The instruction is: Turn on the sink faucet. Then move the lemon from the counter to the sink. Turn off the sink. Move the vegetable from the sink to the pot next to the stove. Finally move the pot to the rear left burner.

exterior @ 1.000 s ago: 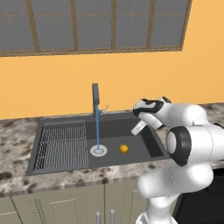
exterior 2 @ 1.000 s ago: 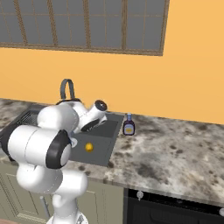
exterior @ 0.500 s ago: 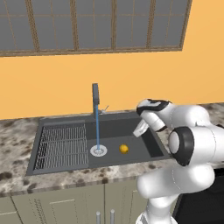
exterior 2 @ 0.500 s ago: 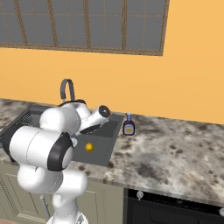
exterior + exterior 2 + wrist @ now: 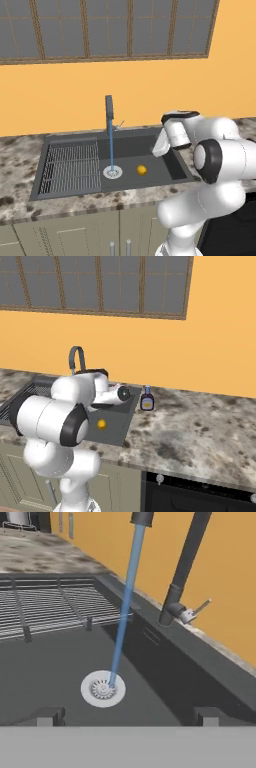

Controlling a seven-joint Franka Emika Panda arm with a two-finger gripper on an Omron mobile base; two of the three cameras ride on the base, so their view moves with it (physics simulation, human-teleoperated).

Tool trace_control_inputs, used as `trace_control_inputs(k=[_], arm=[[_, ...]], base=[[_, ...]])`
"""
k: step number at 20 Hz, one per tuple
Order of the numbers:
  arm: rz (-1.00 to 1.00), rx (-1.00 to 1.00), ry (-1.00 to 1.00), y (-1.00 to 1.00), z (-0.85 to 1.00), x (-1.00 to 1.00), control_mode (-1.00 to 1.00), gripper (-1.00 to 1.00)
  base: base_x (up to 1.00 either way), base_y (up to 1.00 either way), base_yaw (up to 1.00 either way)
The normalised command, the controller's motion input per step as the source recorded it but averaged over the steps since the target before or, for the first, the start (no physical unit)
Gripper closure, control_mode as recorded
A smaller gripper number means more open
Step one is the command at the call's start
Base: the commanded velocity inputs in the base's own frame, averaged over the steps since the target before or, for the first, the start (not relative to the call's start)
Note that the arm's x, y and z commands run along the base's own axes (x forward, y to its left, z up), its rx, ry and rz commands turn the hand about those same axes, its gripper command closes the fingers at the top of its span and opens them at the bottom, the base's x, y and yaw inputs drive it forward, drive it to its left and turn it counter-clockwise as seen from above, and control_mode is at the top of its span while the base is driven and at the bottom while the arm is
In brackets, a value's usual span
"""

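Now: water running into the sink (image 5: pixel 75 190), lemon (image 5: pixel 142 170) lying in the basin.

Left to right in the left base view: ribbed rack (image 5: pixel 70 166) over the left half; then the sink faucet (image 5: pixel 109 114) pouring a blue stream (image 5: pixel 111 147) onto the round silver drain (image 5: pixel 112 172); just right of the drain, the lemon, resting on the basin floor, apart from everything; above the right edge, the gripper (image 5: pixel 127 716), fingers spread wide, pinching nothing. Farther right on the counter (image 5: pixel 200 426), a small dark bottle (image 5: pixel 146 399).
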Motion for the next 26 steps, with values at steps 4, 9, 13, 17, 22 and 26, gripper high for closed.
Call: trace_control_inputs(k=[4,9,13,17,22,26], arm=[[0.06,0.09,-0.2,0.0,0.02,0.37,-1.0,-1.0],[0.02,0.05,-0.09,0.1,0.06,0.46,-1.0,-1.0],[0.01,0.0,0.0,0.01,0.0,0.18,-1.0,-1.0],[0.0,0.0,0.0,0.1,0.0,0.45,-1.0,-1.0],[0.02,0.01,0.0,0.09,0.0,0.52,-1.0,-1.0],[0.06,0.07,-0.04,0.08,0.02,0.34,-1.0,-1.0]], base=[[0.0,0.0,0.0],[0.0,0.0,0.0],[0.0,0.0,0.0],[0.0,0.0,0.0],[0.0,0.0,0.0],[0.0,0.0,0.0]])
